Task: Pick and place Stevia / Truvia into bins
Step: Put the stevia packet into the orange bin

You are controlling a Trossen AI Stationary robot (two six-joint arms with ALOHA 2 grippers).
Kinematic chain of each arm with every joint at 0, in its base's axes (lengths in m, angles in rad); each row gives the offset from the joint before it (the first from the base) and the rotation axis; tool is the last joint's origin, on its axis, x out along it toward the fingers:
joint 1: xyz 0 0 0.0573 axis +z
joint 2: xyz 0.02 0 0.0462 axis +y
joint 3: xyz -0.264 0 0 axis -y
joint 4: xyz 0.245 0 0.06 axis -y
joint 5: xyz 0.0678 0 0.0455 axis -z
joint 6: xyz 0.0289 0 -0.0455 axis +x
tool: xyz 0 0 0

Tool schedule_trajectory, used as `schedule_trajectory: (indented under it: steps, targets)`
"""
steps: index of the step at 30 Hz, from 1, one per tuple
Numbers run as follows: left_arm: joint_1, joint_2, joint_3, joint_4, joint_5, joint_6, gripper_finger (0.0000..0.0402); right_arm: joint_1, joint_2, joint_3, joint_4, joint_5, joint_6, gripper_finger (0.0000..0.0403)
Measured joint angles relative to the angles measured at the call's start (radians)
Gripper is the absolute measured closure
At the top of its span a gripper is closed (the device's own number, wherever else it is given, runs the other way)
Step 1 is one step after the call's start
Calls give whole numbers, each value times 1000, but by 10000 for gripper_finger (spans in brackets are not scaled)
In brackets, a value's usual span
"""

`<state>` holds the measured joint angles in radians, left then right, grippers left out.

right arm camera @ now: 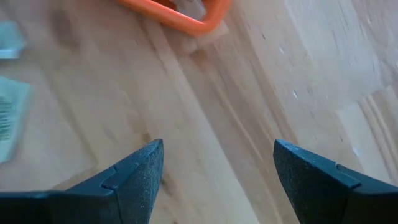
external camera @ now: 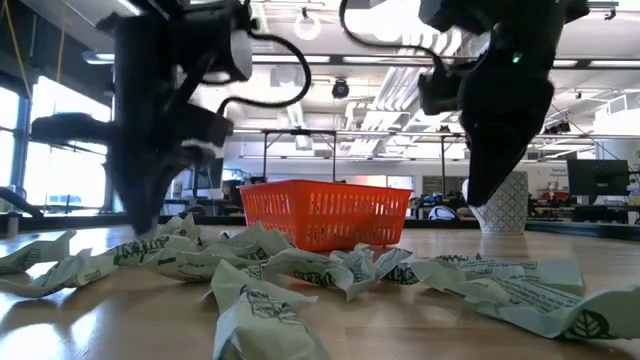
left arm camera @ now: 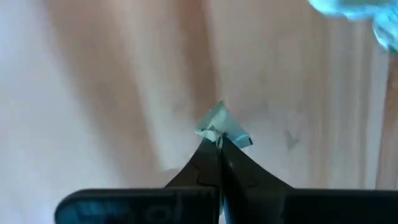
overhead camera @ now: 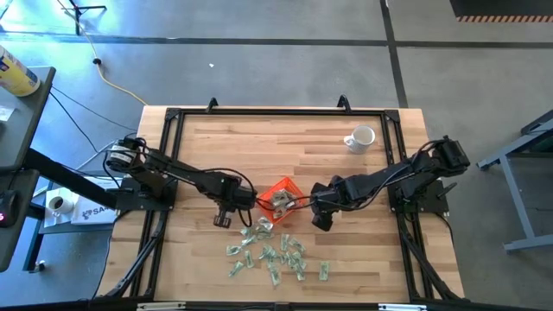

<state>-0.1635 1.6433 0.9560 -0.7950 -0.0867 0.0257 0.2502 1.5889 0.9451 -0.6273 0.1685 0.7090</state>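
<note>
Left gripper [left arm camera: 217,144] stands over bare wood just to the left of the orange tray [overhead camera: 278,188], its fingers pinched tight on the corner of one small green and white sachet [left arm camera: 220,124]. Right gripper [right arm camera: 217,163] hangs just to the right of the tray above the table [overhead camera: 216,138], fingers spread wide and holding nothing. The tray sits mid-table with a few sachets inside, while most sachets [overhead camera: 272,253] lie scattered on the wood in front of it, and a white mug [overhead camera: 361,138] stands well apart towards the far right corner
</note>
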Motion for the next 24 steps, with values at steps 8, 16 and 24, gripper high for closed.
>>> schedule_trajectory:
  steps: [8,16,24]
  targets:
    - [1,-70,241,3,-94,-80,364,58,-98,1,-98,110,75,110]
    - [82,52,238,366,20,-47,349,59,-129,2,-185,140,102,110]
    - [84,97,260,334,-37,-182,192,97,-130,2,-189,88,79,110]
